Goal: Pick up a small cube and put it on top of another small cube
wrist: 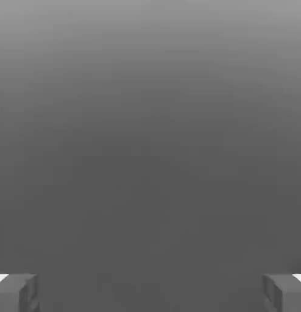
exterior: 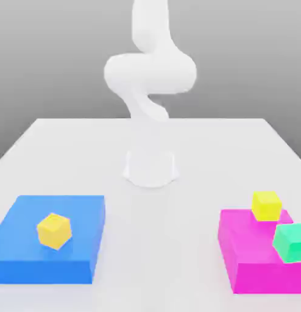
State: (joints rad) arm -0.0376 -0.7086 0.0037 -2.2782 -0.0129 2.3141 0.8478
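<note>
On the blue platform [exterior: 31, 244], a lone yellow cube [exterior: 54, 231]; gripper [wrist: 150, 292] wide apart

White arm [exterior: 150, 79] coiled upright above base; tool [wrist: 150, 292] fingers spread wide.

A simulated test scene: a plain white desk [exterior: 147, 146], a flat grey backdrop, and simple coloured blocks.

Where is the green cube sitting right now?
In the exterior view, the green cube sits on the pink block at the exterior view's right, just in front of a yellow cube on the same block.
</note>
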